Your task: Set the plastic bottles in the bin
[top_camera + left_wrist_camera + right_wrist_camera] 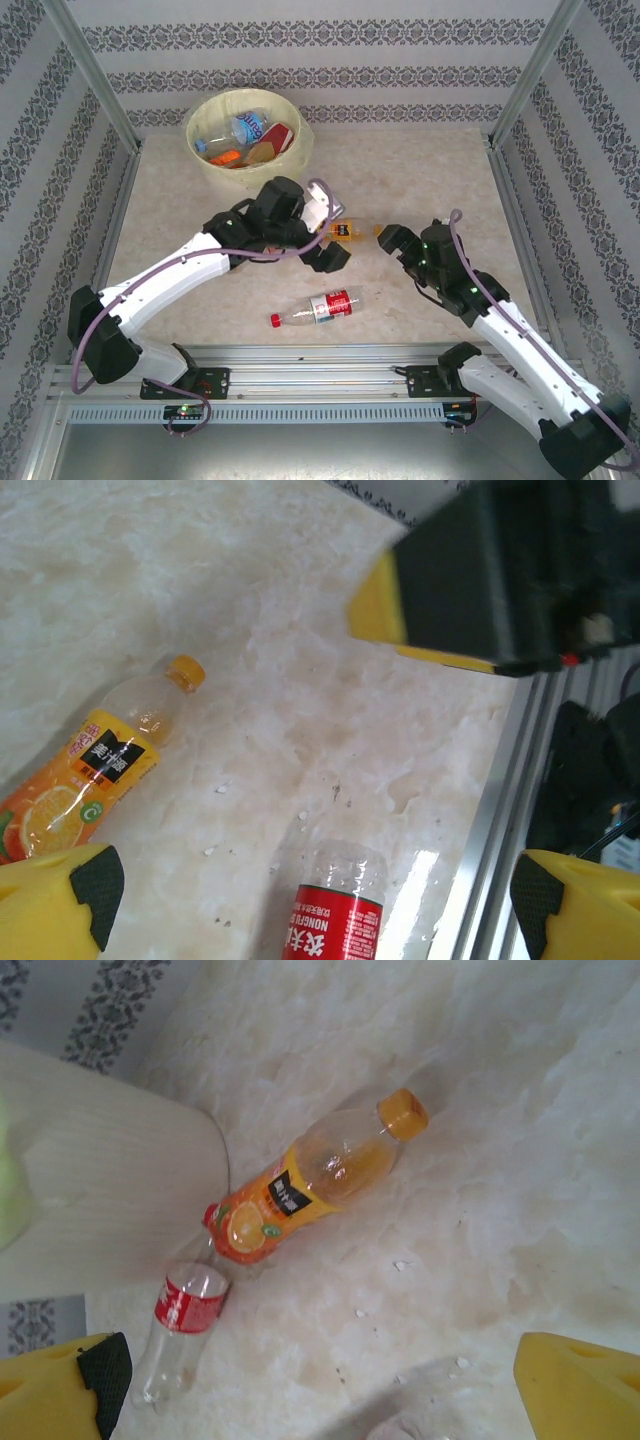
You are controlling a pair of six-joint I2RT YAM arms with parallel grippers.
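Observation:
An orange-label juice bottle (352,231) (95,770) (320,1175) lies on the marble table between my two grippers. A red-label clear bottle (320,307) (335,910) (185,1325) lies nearer the front rail. The cream bin (205,160) at the back left holds several bottles (248,127). My left gripper (330,245) (315,885) hangs open above the table, just left of the juice bottle, with nothing between its fingers. The right gripper (388,240) (320,1390) is open too, close to the juice bottle's orange cap (403,1113) and holding nothing.
Aluminium rails (330,365) (505,810) run along the table's near edge. Patterned walls and metal posts (95,75) close in the table on three sides. In the right wrist view the cream bin stands behind the juice bottle.

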